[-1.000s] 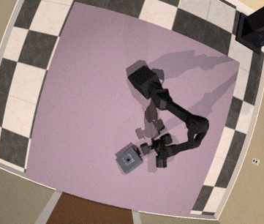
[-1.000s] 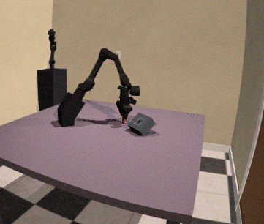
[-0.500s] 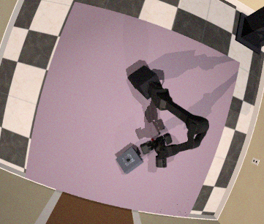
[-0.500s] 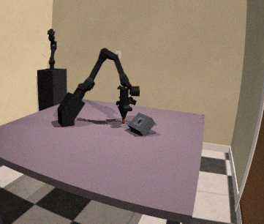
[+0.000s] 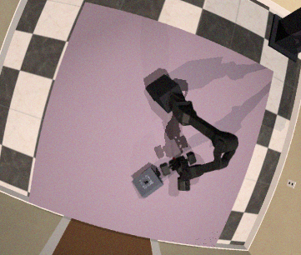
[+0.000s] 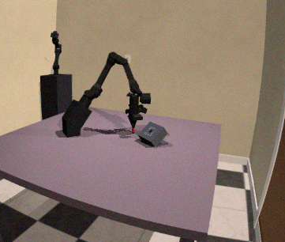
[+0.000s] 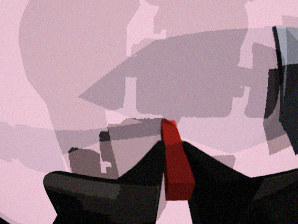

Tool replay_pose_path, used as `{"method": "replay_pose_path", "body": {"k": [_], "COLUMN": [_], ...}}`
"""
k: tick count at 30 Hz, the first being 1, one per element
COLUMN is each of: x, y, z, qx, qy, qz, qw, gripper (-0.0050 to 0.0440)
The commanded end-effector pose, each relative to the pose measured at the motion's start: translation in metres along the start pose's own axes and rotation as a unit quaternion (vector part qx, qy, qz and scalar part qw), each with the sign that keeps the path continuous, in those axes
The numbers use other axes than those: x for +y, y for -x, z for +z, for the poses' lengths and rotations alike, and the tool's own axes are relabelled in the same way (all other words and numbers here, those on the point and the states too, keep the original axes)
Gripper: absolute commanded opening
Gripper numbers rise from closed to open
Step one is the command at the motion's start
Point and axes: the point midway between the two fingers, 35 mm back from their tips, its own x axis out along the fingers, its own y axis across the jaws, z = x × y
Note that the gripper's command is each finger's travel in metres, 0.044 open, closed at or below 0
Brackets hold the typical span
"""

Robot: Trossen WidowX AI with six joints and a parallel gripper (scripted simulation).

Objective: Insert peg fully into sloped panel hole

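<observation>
The red peg (image 7: 174, 160) stands between my two dark fingers in the wrist view, and both fingers press against its sides. My gripper (image 7: 171, 147) is shut on the peg. In the exterior view the gripper (image 6: 133, 119) points straight down and the peg's red end (image 6: 133, 130) sticks out below it, at or just above the table. The grey sloped panel (image 6: 152, 133) with its dark hole lies just right of the gripper. From above, the panel (image 5: 147, 181) sits beside the gripper (image 5: 171, 163), a short gap apart.
The arm's dark base (image 6: 73, 118) stands at the back left of the purple table. A black pedestal (image 6: 55, 94) with a figure stands off the table behind it. The panel's edge shows at the right border of the wrist view (image 7: 286, 70).
</observation>
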Motion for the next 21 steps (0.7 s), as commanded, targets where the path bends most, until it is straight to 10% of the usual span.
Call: {"method": "replay_pose_path", "body": {"k": [1,11,21], "x": [0.000,-0.004,-0.005], "y": [0.003,0.071,0.084], "z": [0.004,0.004,0.001], "qx": [-0.008,-0.015,-0.007], "qy": [0.002,0.007,0.003], "qz": [-0.004,-0.009,-0.005], "qw": [1.000,1.000,1.000], "gripper": [0.0024,0.0000,0.0000]}}
